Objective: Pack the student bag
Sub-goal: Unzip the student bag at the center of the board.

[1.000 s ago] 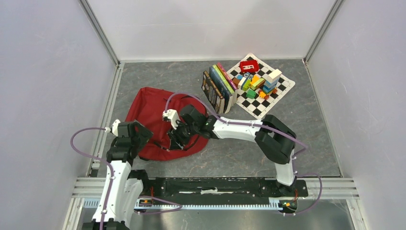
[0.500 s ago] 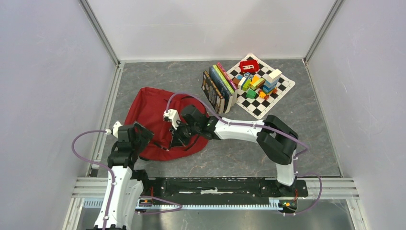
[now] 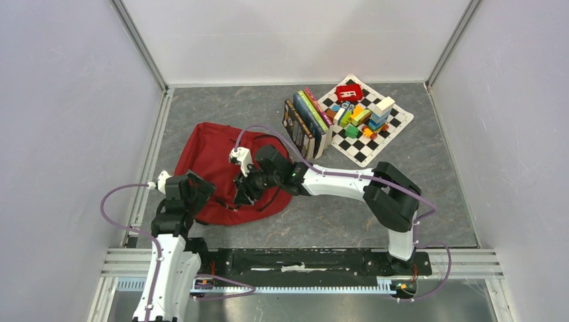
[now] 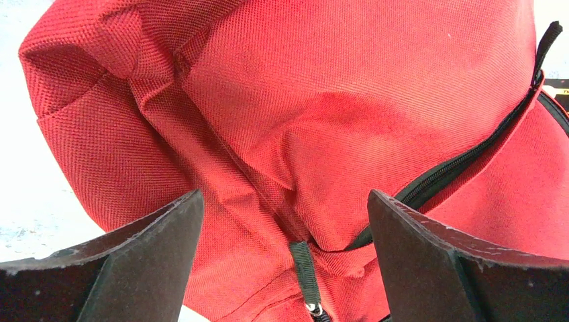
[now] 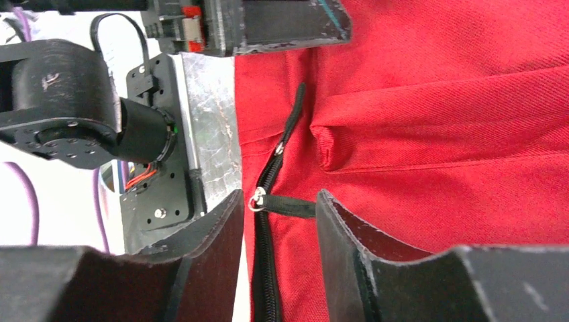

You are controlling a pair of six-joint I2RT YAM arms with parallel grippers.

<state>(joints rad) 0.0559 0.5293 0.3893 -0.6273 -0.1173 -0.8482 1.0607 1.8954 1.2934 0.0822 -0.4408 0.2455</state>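
The student bag [image 3: 213, 168], where does it lie?

Flat on the grey table [image 3: 335, 218], on the left half, just ahead of the two arms. It is dark red and rumpled.

What is around it?

A row of books [image 3: 307, 124] stands on edge near its far right corner, apart from it. Beyond the books is a chequered mat [image 3: 397, 122] with a heap of coloured blocks [image 3: 362, 115] on it.

And the left gripper [image 4: 285, 198]?

It hangs over the bag's near left edge with its jaws spread wide. Red cloth and a black zipper pull show between the fingers, and they hold nothing. A black zipper [image 4: 463, 161] runs up to the right in its wrist view.

The right gripper [image 5: 278, 198]?

It reaches across from the right and sits low over the bag's near right part. Its jaws stand partly apart, narrower than the left one's. A black zipper pull [image 5: 292, 206] lies crosswise in the gap, its metal ring near one finger and its far end at the other.

Is the pull pinched?

No, a gap shows between the fingers and the tab lies slack on the cloth. Whether a finger touches it I cannot tell.
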